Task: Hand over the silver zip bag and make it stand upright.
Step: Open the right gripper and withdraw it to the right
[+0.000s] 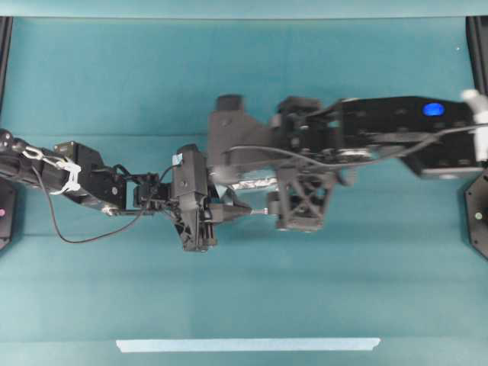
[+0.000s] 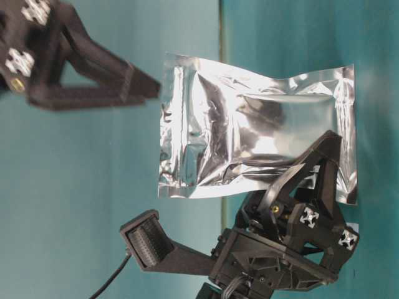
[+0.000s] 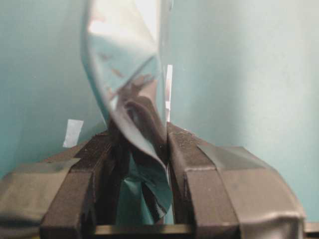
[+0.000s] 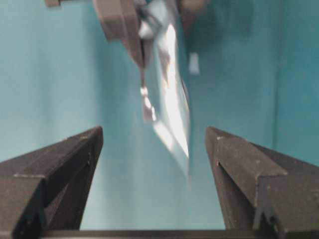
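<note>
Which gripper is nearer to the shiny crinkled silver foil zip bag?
Left. The left gripper is clamped on one edge of the shiny crinkled silver foil zip bag; the right gripper stands open, apart from it.

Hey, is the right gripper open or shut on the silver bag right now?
Open. In its wrist view the right gripper has jaws spread wide, apart from the silver zip bag, which only the left gripper pinches.
</note>
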`<state>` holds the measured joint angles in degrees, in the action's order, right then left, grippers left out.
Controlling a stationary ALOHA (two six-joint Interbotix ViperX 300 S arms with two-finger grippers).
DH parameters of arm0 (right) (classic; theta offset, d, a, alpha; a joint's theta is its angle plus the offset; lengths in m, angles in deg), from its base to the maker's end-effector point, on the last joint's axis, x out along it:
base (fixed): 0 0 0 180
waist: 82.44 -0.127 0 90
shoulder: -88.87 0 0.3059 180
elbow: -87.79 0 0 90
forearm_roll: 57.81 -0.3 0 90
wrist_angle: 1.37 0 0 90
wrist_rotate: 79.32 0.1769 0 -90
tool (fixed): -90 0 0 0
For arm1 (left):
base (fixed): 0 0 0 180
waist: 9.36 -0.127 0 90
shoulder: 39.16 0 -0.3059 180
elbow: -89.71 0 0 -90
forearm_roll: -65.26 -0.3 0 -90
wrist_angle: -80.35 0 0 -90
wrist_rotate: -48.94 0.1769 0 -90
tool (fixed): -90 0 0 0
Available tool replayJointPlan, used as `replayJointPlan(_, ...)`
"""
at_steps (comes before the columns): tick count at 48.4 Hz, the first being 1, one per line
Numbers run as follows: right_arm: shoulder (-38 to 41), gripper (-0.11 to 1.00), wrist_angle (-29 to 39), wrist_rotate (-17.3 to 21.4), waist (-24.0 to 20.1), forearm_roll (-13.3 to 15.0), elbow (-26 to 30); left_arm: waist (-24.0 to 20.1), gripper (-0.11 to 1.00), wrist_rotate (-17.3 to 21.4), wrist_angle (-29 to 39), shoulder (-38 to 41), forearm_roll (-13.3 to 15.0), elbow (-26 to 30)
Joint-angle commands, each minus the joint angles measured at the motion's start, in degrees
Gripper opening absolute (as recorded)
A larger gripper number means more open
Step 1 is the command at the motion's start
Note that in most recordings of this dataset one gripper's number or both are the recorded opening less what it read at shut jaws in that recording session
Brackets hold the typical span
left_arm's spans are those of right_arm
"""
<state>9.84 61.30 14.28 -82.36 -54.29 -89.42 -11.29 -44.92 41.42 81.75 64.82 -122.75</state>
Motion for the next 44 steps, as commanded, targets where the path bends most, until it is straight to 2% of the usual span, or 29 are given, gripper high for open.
replayJointPlan(1, -4.0, 0.84, 0.2, 2.5, -0.5, 1.0, -1.0, -0.4, 0.27, 0.7, -0.2, -0.5, 0.0, 0.3)
replayJointPlan(13, -9.6, 0.84, -0.9, 8.3, -1.1, 1.3, -8.8, -0.6, 0.27, 3.3, -0.2, -1.1, 0.0, 0.4)
replayJointPlan(21, -12.3, 0.84, -3.4, 11.9, -2.3, 1.3, -13.2, -1.5, 0.27, 3.3, -0.2, -1.4, 0.0, 0.3)
replayJointPlan(34, -16.3, 0.84, -6.2, 16.2, -3.5, 1.3, -18.0, -2.5, 0.27, 4.4, -0.3, -3.3, 0.0, 0.5)
replayJointPlan(44, -18.5, 0.84, -8.2, 17.7, -3.6, 1.3, -20.5, -2.4, 0.27, 4.7, -0.4, -3.3, 0.0, 0.4)
